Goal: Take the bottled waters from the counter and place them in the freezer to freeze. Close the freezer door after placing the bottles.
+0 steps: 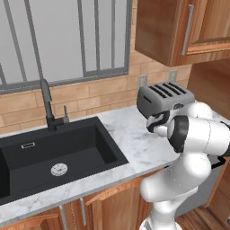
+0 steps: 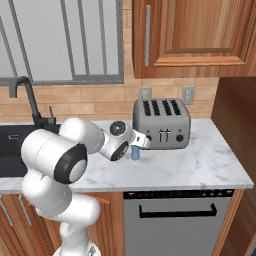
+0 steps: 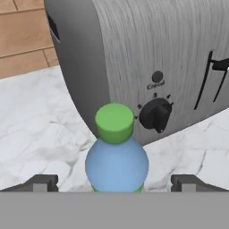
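Nearest the hand camera, the gripper stood with its jaws spread wide, one dark tip on each side of the small blue bottle with the green cap. The bottle stood upright between the tips, apparently not yet pinched, since a gap showed on both sides. From the right base view the same bottle showed as a sliver of blue below the hand, on the white-grey veined marble table, just in front of the toaster's left end.

The step in hand appeared to be the grasp of this first bottle. To do it well, the jaws would best settle lower around the body under the shoulder, centred, and then close squarely so the round bottle does not slip sideways. The lift should probably go straight up and back, because the brushed steel four-slot toaster sat just behind the bottle and could be knocked.

Beyond the bottle, the toaster's face carried a black round dial and above it a small dark button with tiny lettering, too small to read with certainty. The bottle showed no legible writing.

Farther off, in the left base view, lay the black sink basin with its dark tap.
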### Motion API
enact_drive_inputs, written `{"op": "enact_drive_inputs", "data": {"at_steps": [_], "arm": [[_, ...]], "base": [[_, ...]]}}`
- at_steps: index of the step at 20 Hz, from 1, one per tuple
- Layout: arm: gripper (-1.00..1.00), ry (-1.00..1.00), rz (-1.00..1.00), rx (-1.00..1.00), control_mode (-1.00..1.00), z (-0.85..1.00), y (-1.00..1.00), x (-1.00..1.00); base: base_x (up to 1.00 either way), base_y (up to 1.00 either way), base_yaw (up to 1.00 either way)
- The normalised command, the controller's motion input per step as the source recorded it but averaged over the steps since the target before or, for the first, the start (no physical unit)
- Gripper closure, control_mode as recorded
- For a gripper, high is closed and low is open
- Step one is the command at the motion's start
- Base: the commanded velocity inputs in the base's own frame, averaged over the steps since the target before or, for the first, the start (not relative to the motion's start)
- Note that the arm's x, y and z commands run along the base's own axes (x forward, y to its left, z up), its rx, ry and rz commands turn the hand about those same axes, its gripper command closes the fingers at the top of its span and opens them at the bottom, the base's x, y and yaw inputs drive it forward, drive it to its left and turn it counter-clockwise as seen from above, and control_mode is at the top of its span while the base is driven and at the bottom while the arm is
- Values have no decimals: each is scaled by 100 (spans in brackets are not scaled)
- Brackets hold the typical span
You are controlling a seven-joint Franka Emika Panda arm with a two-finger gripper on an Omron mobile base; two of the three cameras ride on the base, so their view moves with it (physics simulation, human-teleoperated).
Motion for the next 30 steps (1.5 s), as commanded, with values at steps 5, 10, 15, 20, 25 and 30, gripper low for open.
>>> {"op": "enact_drive_inputs", "data": {"at_steps": [5,10,15,20,25,30], "arm": [[-100,0,0,0,-100,-17,-14,13],[-100,0,0,0,-100,-7,-4,5],[-100,0,0,0,-100,-1,0,0],[-100,0,0,0,-100,-2,0,6],[-100,0,0,0,-100,0,0,9],[-100,0,0,0,-100,0,0,12]], "base": [[0,0,0],[0,0,0],[0,0,0],[0,0,0],[0,0,0],[0,0,0]]}}
